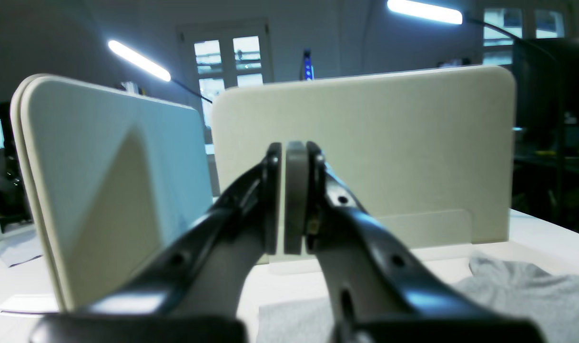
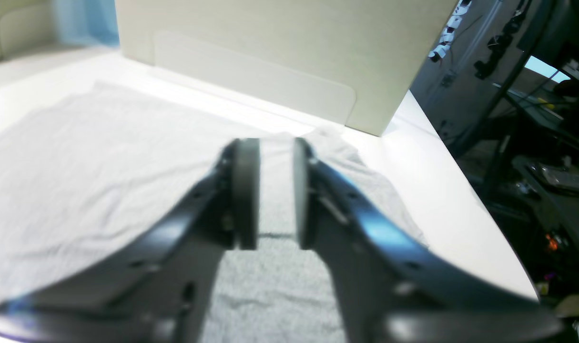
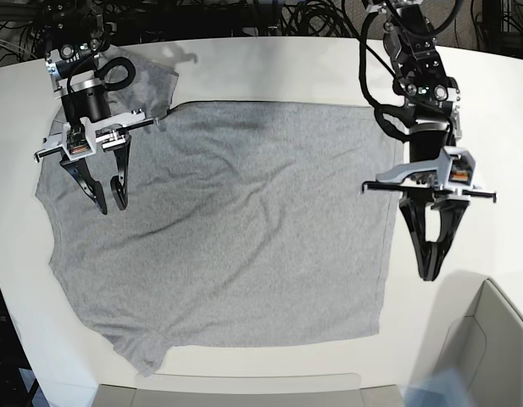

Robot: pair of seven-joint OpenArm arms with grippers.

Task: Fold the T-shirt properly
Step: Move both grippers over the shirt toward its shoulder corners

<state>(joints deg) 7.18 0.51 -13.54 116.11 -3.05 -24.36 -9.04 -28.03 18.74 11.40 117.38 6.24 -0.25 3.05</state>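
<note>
The T-shirt (image 3: 227,229) lay spread flat, plain side up, across the bench (image 3: 269,59). Left gripper (image 3: 430,270) was closed, empty; right gripper (image 3: 111,203) slightly parted, empty.

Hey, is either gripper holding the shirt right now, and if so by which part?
Nothing is held. The left gripper is shut and empty; the right gripper hangs open over the T-shirt.

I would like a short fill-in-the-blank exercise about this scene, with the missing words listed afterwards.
1. The T-shirt lies spread ____ on the white table.
2. The left gripper has its fingers ____.
3. The right gripper hovers over the ____.
4. The colour of the garment is ____.

Missing words: flat; shut; T-shirt; grey
</note>
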